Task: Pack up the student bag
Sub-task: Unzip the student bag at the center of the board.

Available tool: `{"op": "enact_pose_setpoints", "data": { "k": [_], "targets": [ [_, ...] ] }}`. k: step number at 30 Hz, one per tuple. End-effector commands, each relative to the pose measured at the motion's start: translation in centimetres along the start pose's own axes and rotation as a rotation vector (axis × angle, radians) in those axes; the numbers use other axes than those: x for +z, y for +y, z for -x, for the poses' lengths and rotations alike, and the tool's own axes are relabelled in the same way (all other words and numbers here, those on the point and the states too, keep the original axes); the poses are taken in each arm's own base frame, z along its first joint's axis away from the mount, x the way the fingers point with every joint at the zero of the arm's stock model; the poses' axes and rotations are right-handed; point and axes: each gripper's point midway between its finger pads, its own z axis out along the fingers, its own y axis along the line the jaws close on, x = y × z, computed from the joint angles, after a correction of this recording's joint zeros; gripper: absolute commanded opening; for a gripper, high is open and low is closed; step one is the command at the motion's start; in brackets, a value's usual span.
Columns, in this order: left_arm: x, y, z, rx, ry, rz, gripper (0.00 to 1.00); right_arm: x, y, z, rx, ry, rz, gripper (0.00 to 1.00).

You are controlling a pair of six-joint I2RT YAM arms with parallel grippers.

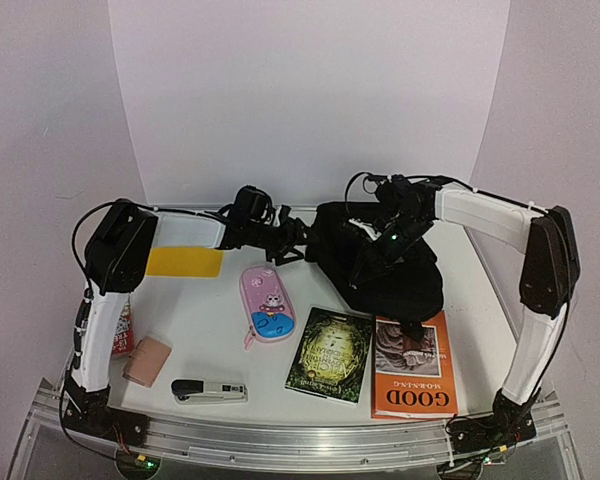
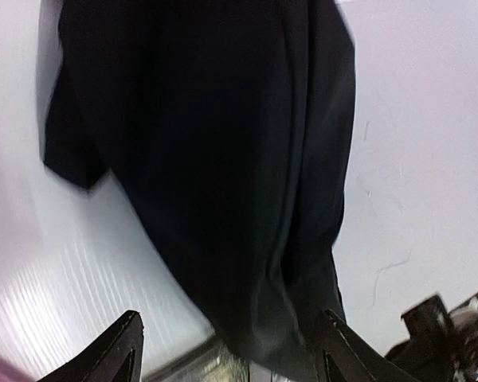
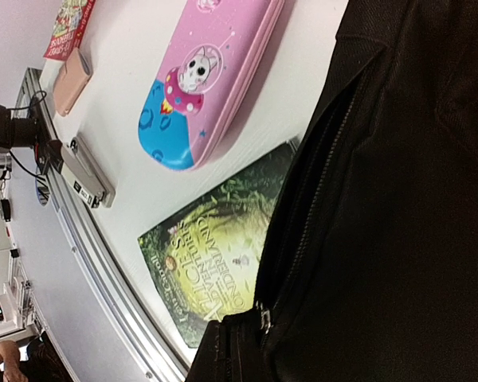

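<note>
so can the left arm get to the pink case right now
Probably yes. The case lies uncovered just near-side of the left gripper, whose jaws are open at the bag. Nothing stands between them, so a short pull back and down should do.

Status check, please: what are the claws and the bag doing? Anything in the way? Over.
Left claw open, facing the student bag. Right claw shut at the bag's top; grip unclear. Pink pencil case, green book, orange book, stapler lie unpacked.
</note>
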Motion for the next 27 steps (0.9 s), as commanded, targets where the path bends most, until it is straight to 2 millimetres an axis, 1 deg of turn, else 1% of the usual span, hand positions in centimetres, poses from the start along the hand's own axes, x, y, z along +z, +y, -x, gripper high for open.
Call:
{"op": "enact_pose_setpoints", "data": {
  "k": [1, 3, 5, 7, 9, 11, 12, 13, 15, 17, 20, 23, 27],
  "targets": [
    [-2.1, -5.8, -2.6, 0.109, -0.021, -0.043, 0.76, -0.8, 0.9, 2.8, -0.013, -0.059, 0.023, 0.00],
    [-1.9, -6.2, -3.9, 0.121, -0.007, -0.025, 0.79, -0.9, 0.9, 3.1, -0.012, -0.066, 0.024, 0.00],
    [-1.3, -6.7, -4.7, 0.113, 0.011, -0.035, 0.79, -0.8, 0.9, 3.0, -0.010, -0.063, 0.025, 0.00],
    [-0.4, -6.9, -5.2, 0.110, 0.026, -0.037, 0.80, -0.8, 0.9, 3.0, -0.009, -0.062, 0.026, 0.00],
    [0.5, -6.7, -5.3, 0.094, 0.037, -0.033, 0.79, -0.7, 0.9, 2.8, -0.007, -0.059, 0.029, 0.00],
    [1.3, -6.5, -5.4, 0.072, 0.053, -0.041, 0.75, -0.8, 1.0, 2.7, -0.008, -0.060, 0.032, 0.00],
    [1.6, -6.2, -5.4, 0.063, 0.057, -0.041, 0.71, -0.8, 1.1, 2.6, -0.009, -0.060, 0.034, 0.00],
    [1.8, -6.2, -5.4, 0.062, 0.056, -0.049, 0.64, -0.9, 1.1, 2.5, -0.010, -0.058, 0.033, 0.00],
    [1.9, -6.2, -5.1, 0.058, 0.044, -0.050, 0.48, -0.9, 1.1, 2.1, -0.013, -0.053, 0.028, 0.00],
    [1.6, -6.2, -4.6, 0.063, 0.023, -0.043, 0.32, -1.0, 1.0, 1.3, -0.016, -0.044, 0.015, 0.00],
    [0.9, -6.0, -3.6, 0.056, -0.005, -0.034, 0.12, -1.4, 0.9, -0.1, -0.020, -0.033, 0.000, 0.00],
    [0.1, -5.3, -2.6, 0.032, -0.025, -0.029, 0.01, -2.0, 0.4, -1.9, -0.006, -0.025, -0.012, 0.00],
    [-0.9, -4.4, -0.9, 0.014, -0.044, -0.035, 0.00, -3.0, -0.8, -4.6, 0.023, -0.009, -0.036, 0.00]
  ]
}}
